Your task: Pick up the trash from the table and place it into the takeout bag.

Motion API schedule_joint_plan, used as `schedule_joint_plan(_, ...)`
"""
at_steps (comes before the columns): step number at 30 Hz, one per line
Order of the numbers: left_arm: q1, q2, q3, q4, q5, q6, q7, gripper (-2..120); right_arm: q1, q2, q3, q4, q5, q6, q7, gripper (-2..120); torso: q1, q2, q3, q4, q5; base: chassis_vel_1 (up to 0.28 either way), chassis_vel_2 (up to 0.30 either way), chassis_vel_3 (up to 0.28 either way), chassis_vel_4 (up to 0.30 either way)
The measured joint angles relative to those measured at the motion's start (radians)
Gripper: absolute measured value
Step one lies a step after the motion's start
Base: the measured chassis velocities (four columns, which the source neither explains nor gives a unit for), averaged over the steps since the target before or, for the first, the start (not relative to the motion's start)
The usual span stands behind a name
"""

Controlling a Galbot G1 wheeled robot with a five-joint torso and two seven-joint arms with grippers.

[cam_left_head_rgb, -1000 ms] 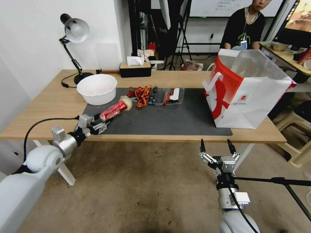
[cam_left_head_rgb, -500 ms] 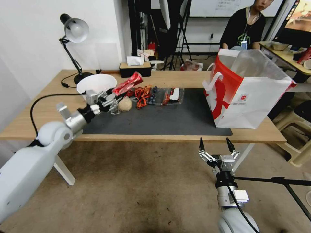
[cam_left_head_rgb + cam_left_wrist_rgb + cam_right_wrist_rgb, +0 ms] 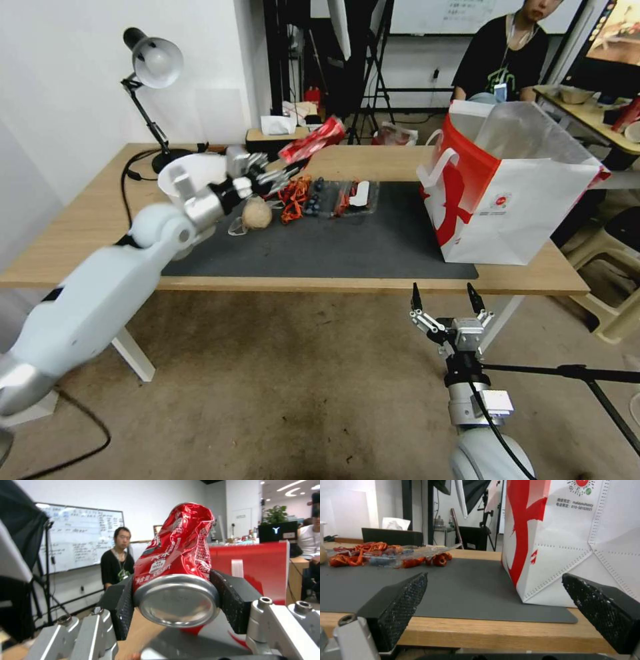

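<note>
Takeout bag [image 3: 507, 193], right of frame on the counter [image 3: 100, 213], carries a red logo and small print, digits "010" legible. Left end effector [image 3: 277, 175], arm extended upper centre, clamps a crushed red can [image 3: 312, 141] aloft. Right end effector [image 3: 445, 301] spread, low.

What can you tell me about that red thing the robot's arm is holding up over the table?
It looks like a crushed red can: a shiny, dented red body with white print and a round silver metal end. The left gripper is shut on it, its black ribbed pads pressing both sides near the silver end. In the head view it is held clear above the table, tilted, its far end pointing up and towards the takeout bag. Nothing else touches it.
</note>
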Motion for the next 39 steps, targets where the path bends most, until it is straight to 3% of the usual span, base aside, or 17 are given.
schedule_joint_plan(4, -0.082, -0.034, 0.075, 0.041, -0.007, 0.001, -0.003, 53, -0.001, 0.002, 0.001, 0.000, -0.001, 0.000, 0.000, 100, 0.000, 0.000, 0.000, 0.0001, -0.0003, 0.000, 0.000, 0.000, 0.000)
schedule_joint_plan(5, -0.147, -0.069, 0.143, 0.077, -0.015, 0.001, -0.006, 53, -0.001, 0.004, 0.002, 0.000, -0.002, -0.001, 0.001, 100, 0.000, 0.000, 0.000, 0.0002, -0.0002, 0.000, 0.000, 0.000, 0.000)
schedule_joint_plan(10, -0.235, -0.131, 0.231, 0.133, -0.026, 0.000, -0.009, 53, 0.002, 0.009, 0.002, -0.002, -0.003, -0.002, 0.001, 100, 0.000, 0.000, 0.000, -0.0002, 0.0000, 0.000, 0.000, 0.000, 0.000)
schedule_joint_plan(14, -0.347, -0.243, 0.324, 0.208, -0.040, 0.000, -0.018, 53, 0.005, 0.014, 0.006, -0.003, -0.004, -0.004, 0.003, 100, 0.000, 0.000, 0.000, -0.0001, 0.0001, 0.000, 0.000, 0.000, 0.000)
schedule_joint_plan(26, -0.516, -0.418, 0.425, 0.363, -0.056, 0.001, -0.026, 53, 0.010, 0.017, 0.007, -0.006, -0.004, -0.004, 0.004, 100, 0.000, 0.000, 0.000, 0.0000, -0.0001, 0.000, 0.000, 0.000, 0.000)
schedule_joint_plan(39, -0.577, -0.590, 0.498, 0.521, -0.055, 0.018, -0.017, 53, 0.012, 0.021, 0.011, -0.008, -0.002, 0.000, 0.005, 100, 0.000, 0.000, 0.000, 0.0000, -0.0002, 0.000, 0.000, 0.000, 0.000)
